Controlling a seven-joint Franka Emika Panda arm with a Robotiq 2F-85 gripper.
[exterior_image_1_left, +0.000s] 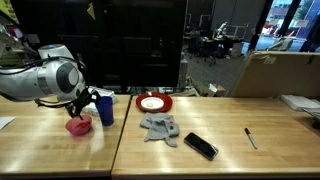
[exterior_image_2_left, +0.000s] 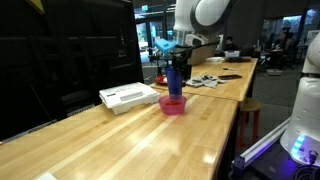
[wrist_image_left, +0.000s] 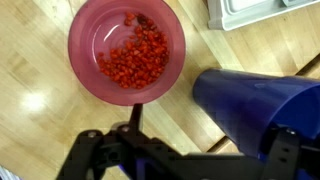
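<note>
Gripper (wrist_image_left: 186, 143) spread wide in the wrist view; fingers (wrist_image_left: 88, 142) stand well apart, pinching nothing; blue cup (wrist_image_left: 255, 100) sits in the gap, hard over toward one finger; I can't tell whether that finger touches the cup wall; the other finger is clear of it.

Cup upright in both exterior views (exterior_image_1_left: 104, 108) (exterior_image_2_left: 175, 78); gripper (exterior_image_1_left: 88, 98) (exterior_image_2_left: 172, 50) hangs at its upper part, arm coming in from the side.

Pink bowl (wrist_image_left: 125, 50) just beside the cup, apart from it by a sliver of bare wood in the wrist view; small red pieces (wrist_image_left: 135, 57) lie heaped in it; bowl (exterior_image_1_left: 78, 125) (exterior_image_2_left: 172, 104) sits low, under the gripper's level.

Room: white tray (exterior_image_2_left: 128, 96) is near the bowl, not touching; its corner (wrist_image_left: 262, 10) shows at the top of the wrist view; table (exterior_image_2_left: 120, 140) runs open and bare toward the camera in an exterior view; its long edge (exterior_image_2_left: 228, 112) lies well apart from the bowl.

Past the seam (exterior_image_1_left: 118, 140) between the two tabletops: red plate (exterior_image_1_left: 154, 102), grey cloth (exterior_image_1_left: 160, 127), black phone (exterior_image_1_left: 200, 146), pen (exterior_image_1_left: 250, 137); all well apart from the gripper; plate nearest the cup.
</note>
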